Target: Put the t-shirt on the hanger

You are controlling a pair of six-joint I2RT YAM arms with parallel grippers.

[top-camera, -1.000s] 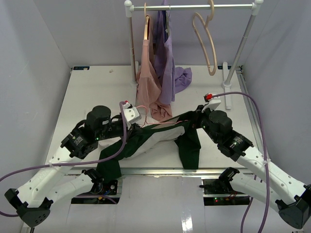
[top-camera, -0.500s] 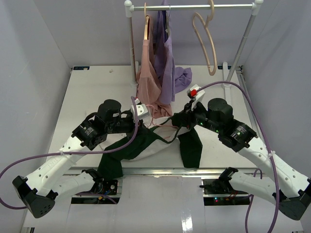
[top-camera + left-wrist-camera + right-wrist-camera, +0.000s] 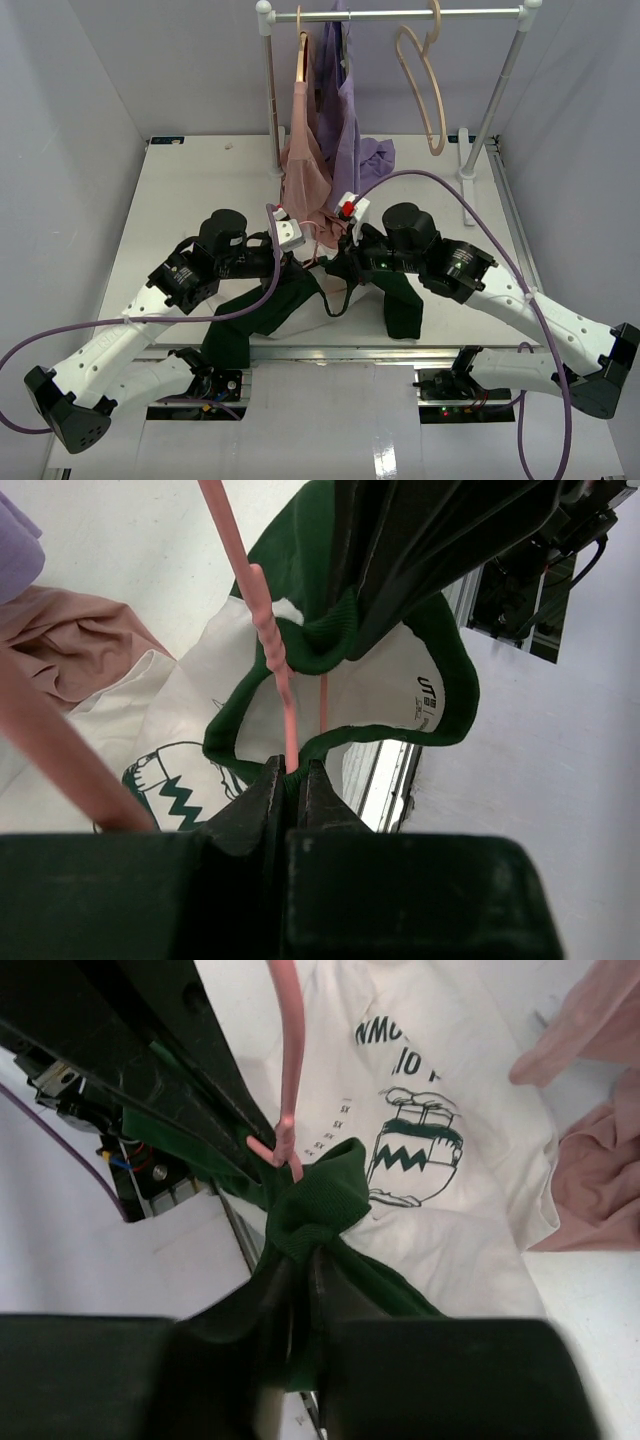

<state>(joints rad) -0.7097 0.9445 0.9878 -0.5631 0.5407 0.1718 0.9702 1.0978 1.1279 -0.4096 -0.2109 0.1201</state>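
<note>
The t-shirt (image 3: 268,312), cream with dark green sleeves, hangs bunched between both grippers over the table's near edge. My left gripper (image 3: 308,255) is shut on the thin pink hanger (image 3: 262,630) and on the green collar rib beside it (image 3: 288,772). The hanger's wire runs up through the neck opening. Pressed close on the right, my right gripper (image 3: 336,262) is shut on a twisted fold of green collar (image 3: 318,1205), just below the hanger's wire (image 3: 291,1050). The cream front with its line drawing (image 3: 415,1150) lies on the table beneath. Most of the hanger is hidden in the top view.
A clothes rack (image 3: 270,95) stands at the back with a dusty-pink garment (image 3: 305,150), a lilac garment (image 3: 350,130) and a beige wooden hanger (image 3: 425,80). The pink cloth trails onto the table behind the grippers. The table's near edge (image 3: 330,350) lies under the shirt.
My right arm has swung left with the collar until its gripper sits beside the left one. The left gripper shifted slightly right. The shirt, earlier stretched wide, now hangs bunched.
</note>
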